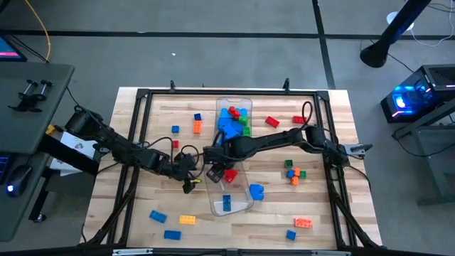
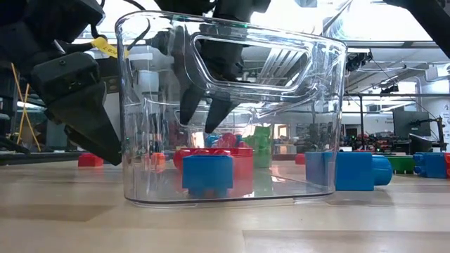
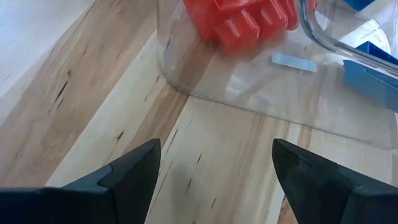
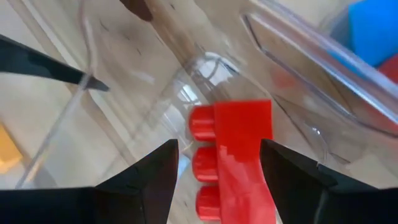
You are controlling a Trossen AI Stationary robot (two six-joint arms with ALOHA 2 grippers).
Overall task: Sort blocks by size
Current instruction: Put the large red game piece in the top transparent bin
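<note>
Inside the clear bin (image 1: 234,206) at mid-table, much is masked: from above, the right arm's wrist covers the bin's middle, so only a red block (image 1: 229,175) edge peeks out beside the right gripper (image 1: 215,169), and the heap of blue, red and green blocks (image 1: 233,119) at the far end overlaps too tightly to count. One small blue block (image 1: 227,203) lies alone near the bin's near end. Outside the bin, about fifteen blocks are scattered on the table (image 1: 320,206), among them several blue, three orange and three red. The right arm reaches across from the right edge, fingers partly open and pointing down over the red block (image 4: 235,158) without gripping it. The left gripper (image 1: 190,173) sits low just outside the bin's left wall, its fingers (image 3: 127,171) wide apart and empty.
</note>
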